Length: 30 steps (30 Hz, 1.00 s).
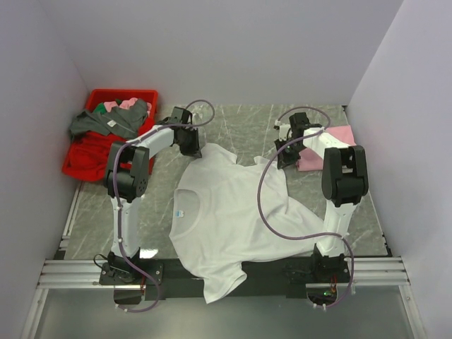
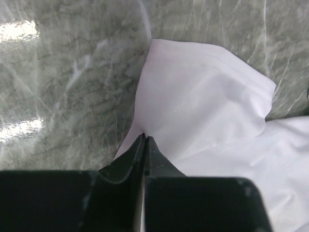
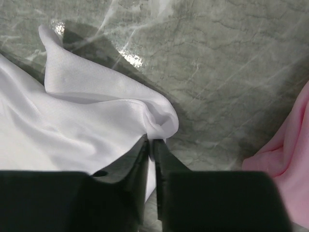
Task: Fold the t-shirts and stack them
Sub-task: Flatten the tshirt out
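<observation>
The white t-shirt [image 1: 226, 219] lies spread on the table, its bluish neck label [image 1: 181, 212] at the left and its lower part hanging over the near edge. My left gripper [image 1: 191, 148] is shut on the shirt's far left sleeve [image 2: 203, 96]. My right gripper [image 1: 286, 159] is shut on the shirt's far right edge [image 3: 96, 111]. The pale pink t-shirt [image 1: 332, 145] lies folded at the far right, behind the right arm; it also shows in the right wrist view [image 3: 285, 150].
A red bin [image 1: 99, 134] at the far left holds grey, green and pink clothes that spill over its rim. White walls close in the table on three sides. A purple cable [image 1: 272, 205] loops over the white shirt.
</observation>
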Available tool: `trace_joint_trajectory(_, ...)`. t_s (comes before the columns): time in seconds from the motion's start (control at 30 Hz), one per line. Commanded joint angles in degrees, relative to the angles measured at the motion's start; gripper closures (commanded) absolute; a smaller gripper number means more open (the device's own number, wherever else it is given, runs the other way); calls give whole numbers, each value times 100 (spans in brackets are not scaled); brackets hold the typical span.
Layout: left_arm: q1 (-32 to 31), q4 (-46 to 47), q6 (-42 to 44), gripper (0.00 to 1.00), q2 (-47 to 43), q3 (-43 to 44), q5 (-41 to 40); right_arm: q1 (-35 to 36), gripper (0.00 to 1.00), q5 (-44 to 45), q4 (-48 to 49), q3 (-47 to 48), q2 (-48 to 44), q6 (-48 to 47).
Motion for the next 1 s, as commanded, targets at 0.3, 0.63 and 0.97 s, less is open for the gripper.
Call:
trace_joint_trajectory(0.3,308,355,-115,100,-1437,-895,-414,243,100,-268,152,-130,-1494,34)
trace_joint_trajectory(0.63,809,329,-72,100,-2220,-1723,-476,3282,86,-786,-48,-535,-1762,-536)
trace_joint_trajectory(0.97,897,303,34,100,-2159,-1767,-309,2188,29,-1050,-234,-114,-1926,-1222)
